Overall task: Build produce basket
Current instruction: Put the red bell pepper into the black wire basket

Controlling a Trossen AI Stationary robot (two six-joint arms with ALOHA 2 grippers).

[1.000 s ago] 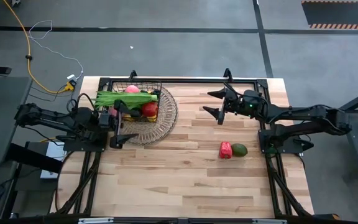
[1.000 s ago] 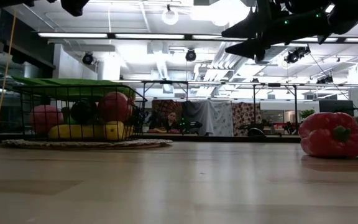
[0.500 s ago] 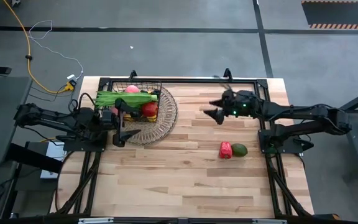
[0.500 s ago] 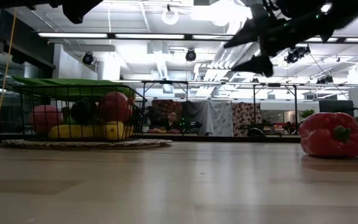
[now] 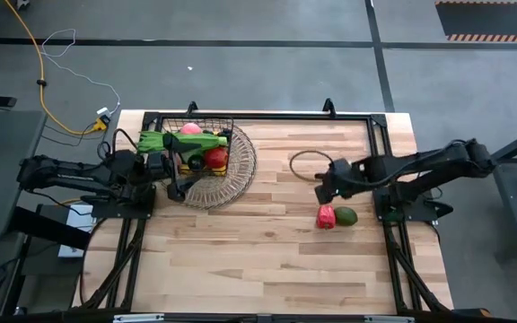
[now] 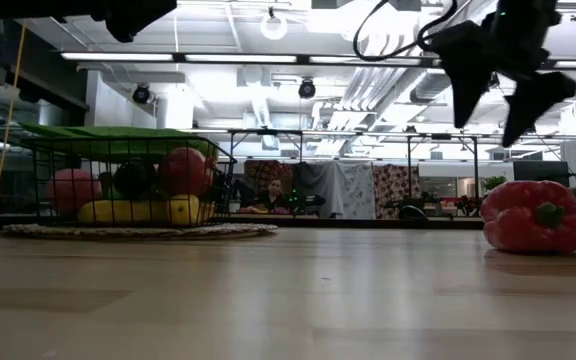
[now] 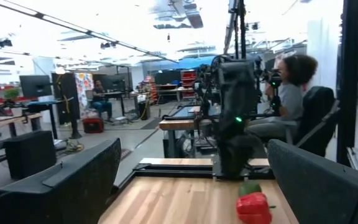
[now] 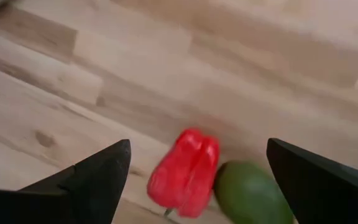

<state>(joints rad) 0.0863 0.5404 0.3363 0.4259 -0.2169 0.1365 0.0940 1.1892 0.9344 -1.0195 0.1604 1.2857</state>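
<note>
Hovering above the table (image 5: 267, 251) on its right side, the right gripper (image 5: 323, 191) has its jaws spread wide and holds nothing. In the right wrist view its two dark fingers (image 8: 86, 180) bracket the red pepper (image 8: 184, 174) and the avocado (image 8: 250, 191), both resting on the wood.

Position: in the high view the red pepper (image 5: 326, 216) lies just on the near side of the gripper, with the avocado (image 5: 346, 215) touching or nearly touching its right flank. The basket (image 5: 206, 148), already heaped with produce (image 5: 187, 142), stands well apart at the far left on a round woven tray (image 5: 236, 175).

Orientation: the pepper lies on its side. Seen from the wrist, its long axis runs roughly between the fingers, not across them, stem end toward the camera. Stem detail is too small to confirm.

Risks, as judged:
- The span between the fingers covers both items, so closing could pinch the avocado with the pepper, or knock it rolling.
- The pepper's lobed, tapering sides could let it slip or twist out of the grip.
- A descent slightly off-centre would set a fingertip on top of the pepper.

The left gripper (image 5: 176, 175) waits beside the basket, also wide open and empty.
</note>
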